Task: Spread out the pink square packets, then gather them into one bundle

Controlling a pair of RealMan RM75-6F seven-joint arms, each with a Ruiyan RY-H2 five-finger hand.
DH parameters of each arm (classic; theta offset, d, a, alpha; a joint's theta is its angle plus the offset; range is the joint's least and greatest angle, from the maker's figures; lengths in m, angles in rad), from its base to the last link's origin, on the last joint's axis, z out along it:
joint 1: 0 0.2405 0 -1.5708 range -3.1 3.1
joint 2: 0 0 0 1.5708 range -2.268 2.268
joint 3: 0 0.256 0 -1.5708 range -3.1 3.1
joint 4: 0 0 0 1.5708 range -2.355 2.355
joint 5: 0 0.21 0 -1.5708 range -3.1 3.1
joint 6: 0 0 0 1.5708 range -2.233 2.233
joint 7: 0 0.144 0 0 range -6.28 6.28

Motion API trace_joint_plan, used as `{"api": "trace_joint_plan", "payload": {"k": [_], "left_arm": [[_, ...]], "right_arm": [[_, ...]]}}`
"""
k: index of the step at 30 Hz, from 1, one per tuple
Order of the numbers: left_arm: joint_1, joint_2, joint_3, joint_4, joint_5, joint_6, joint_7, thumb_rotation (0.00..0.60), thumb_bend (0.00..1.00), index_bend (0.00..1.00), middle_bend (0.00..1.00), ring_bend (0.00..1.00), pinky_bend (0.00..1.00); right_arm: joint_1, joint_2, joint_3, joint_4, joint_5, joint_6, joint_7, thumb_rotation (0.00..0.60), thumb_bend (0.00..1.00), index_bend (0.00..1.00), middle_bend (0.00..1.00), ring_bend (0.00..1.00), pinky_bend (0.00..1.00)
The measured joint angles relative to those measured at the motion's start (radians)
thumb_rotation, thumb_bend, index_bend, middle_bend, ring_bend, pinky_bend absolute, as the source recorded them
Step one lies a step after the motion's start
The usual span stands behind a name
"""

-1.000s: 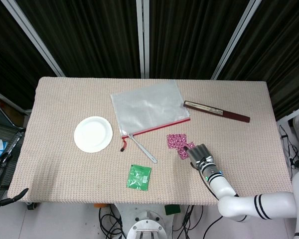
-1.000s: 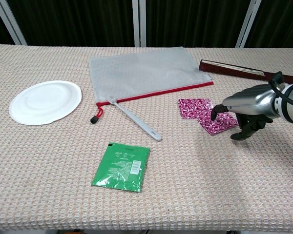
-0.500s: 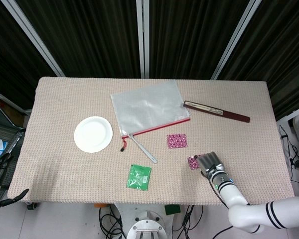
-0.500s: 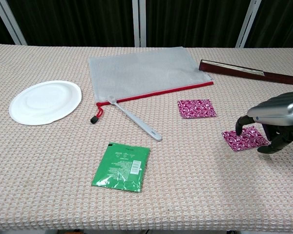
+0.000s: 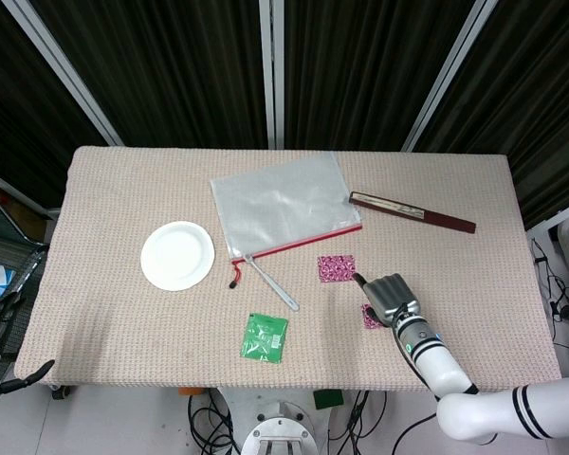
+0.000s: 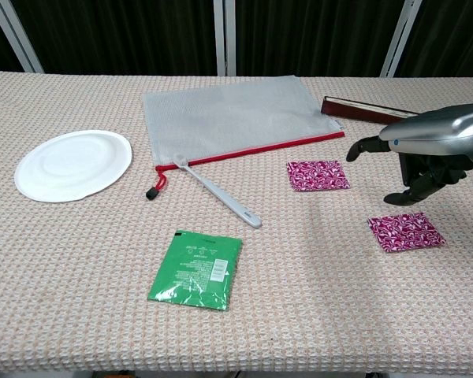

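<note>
Spread looks done: two pink packets (image 6: 318, 175) (image 6: 406, 232) lie well apart on the surface, your right hand (image 6: 426, 150) hovers btwn them w/ fingers apart, holding nothing, so gathering's left.

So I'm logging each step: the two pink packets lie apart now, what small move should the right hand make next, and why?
Probably lower the right hand onto the near pink packet and slide it toward the far pink packet. The two lie apart on the table, so spreading looks done, and the hand hovers above them holding nothing.
</note>
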State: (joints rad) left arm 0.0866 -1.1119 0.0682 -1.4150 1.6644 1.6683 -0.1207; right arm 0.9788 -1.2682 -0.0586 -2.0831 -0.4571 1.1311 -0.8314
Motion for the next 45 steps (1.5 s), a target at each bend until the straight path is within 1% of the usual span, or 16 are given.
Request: {"api": "trace_joint_plan", "payload": {"k": [3,10,15,23,34,40,45], "left_arm": [[0.0,0.0,0.0,0.005,-0.003,-0.001,-0.005,0.291,0.12,0.05,0.03,0.0,0.18],[0.003,0.003,-0.005,0.024,-0.018,-0.001,-0.03,0.291,0.12,0.05,0.03,0.0,0.18],[0.002,0.002,-0.006,0.033,-0.021,-0.004,-0.04,0.29,0.12,0.05,0.03,0.0,0.18],[0.005,0.006,-0.007,0.045,-0.029,-0.005,-0.049,0.29,0.12,0.05,0.03,0.0,0.18],[0.002,0.003,-0.006,0.046,-0.022,-0.006,-0.042,0.287,0.12,0.05,0.03,0.0,0.18],[0.003,-0.003,-0.004,0.051,-0.021,-0.007,-0.041,0.294,0.12,0.05,0.03,0.0,0.18],[0.002,-0.01,-0.003,0.056,-0.018,-0.008,-0.042,0.29,0.12,0.05,0.03,0.0,0.18]], "right_arm": [[0.022,-0.038,0.027,0.05,0.076,-0.013,-0.012,0.6,1.0,0.08,1.0,0.92,0.79],[0.114,-0.135,0.09,0.182,0.325,-0.06,-0.073,0.6,1.0,0.08,1.0,0.92,0.79],[0.165,-0.18,0.112,0.241,0.41,-0.099,-0.107,0.6,1.0,0.08,1.0,0.92,0.79],[0.204,-0.185,0.113,0.261,0.52,-0.169,-0.128,0.6,1.0,0.07,1.0,0.92,0.79],[0.215,-0.134,0.083,0.182,0.514,-0.193,-0.097,0.6,1.0,0.08,1.0,0.92,0.79],[0.207,-0.102,0.062,0.127,0.47,-0.195,-0.061,0.6,1.0,0.08,1.0,0.92,0.79],[0.193,-0.078,0.035,0.073,0.417,-0.182,-0.031,0.6,1.0,0.08,1.0,0.92,0.79]]}}
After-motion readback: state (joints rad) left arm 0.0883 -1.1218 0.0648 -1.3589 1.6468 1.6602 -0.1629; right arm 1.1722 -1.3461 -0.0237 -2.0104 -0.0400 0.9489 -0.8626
